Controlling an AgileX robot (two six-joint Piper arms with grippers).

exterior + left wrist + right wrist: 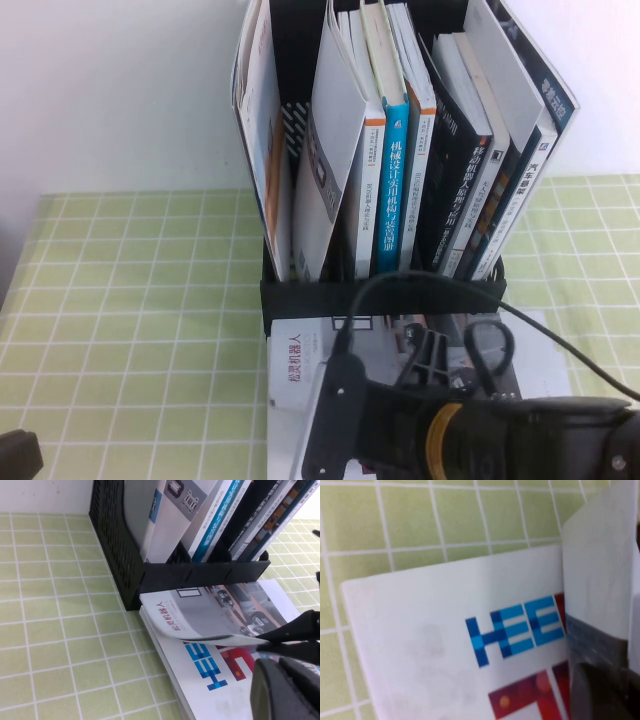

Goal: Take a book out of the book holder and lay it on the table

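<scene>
At the far middle of the counter (130, 300), which wears a light green cloth with a white grid check, stands one tall black plastic book holder (380, 298) with a slotted side and a low front wall. Its compartments are packed with upright and leaning volumes; roughly ten can be made out, among them one blue-spined book (393, 190) near the centre and dark-covered ones on the right.

Just in front of the holder's low wall, two magazines lie stacked. The upper one is the large thin book (210, 612) with a grey and salmon-pink cover and a white strip of red-brown Chinese characters. It rests on a white magazine (210, 675) with big blue and red lettering, and its near edge curls up off that magazine.

The right gripper (285, 642) reaches in low from the near right, its black arm stretched across the near edge of the high view, a black cable looping above it. Its fingers (295, 630) sit nearly closed, pinching the lifted near corner of the grey and pink book.

The left gripper (18, 455) shows only as a dark shape at the near left corner; its fingers are closed.
</scene>
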